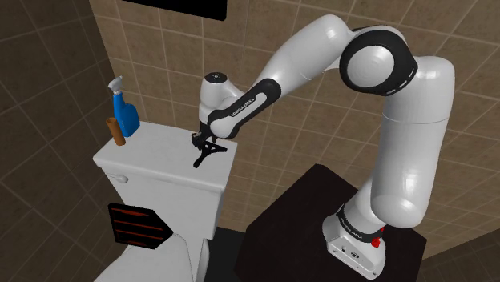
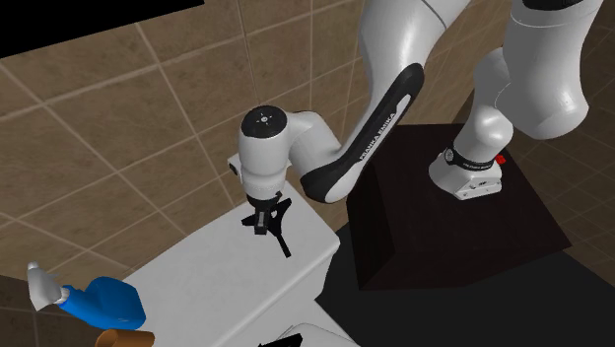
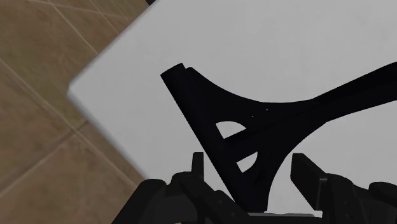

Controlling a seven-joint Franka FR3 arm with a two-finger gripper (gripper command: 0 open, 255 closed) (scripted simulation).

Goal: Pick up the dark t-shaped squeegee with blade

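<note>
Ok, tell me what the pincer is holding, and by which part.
Nothing yet: the open pincer straddles the squeegee at one end of its blade head without touching it.

Brown tiled walls (image 1: 48, 64) are seen all round; a white toilet (image 1: 160, 164) is set at eight o'clock in the shoulder view.

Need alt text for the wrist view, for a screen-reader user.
A black T-shaped squeegee lies on a white toilet tank lid, seen from just above, with one end of its blade head between the open jaws, which do not touch it. Brown tiles show beyond the lid's corner.
</note>
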